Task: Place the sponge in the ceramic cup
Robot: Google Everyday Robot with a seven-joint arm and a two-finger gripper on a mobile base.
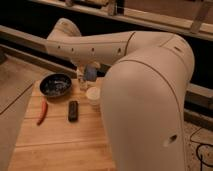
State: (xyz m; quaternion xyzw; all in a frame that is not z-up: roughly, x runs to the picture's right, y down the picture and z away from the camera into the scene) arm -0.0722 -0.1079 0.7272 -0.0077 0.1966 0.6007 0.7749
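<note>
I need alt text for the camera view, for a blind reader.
A white robot arm reaches over a wooden table; at its gripper, under the arm, the blue sponge shows just above the ceramic cup. Nearby lie a dark bowl, a black bar and a red chili pepper.

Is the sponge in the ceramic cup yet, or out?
Out. The sponge shows whole at the gripper under the arm, above the ceramic cup rim.

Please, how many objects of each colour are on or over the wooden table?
White: 1, ceramic cup
Blue: 1, sponge at the hand, above the ceramic cup
Dark: 2, bowl and bar
Red: 1, chili pepper
Clear: 1, glass
Total: 6
</note>
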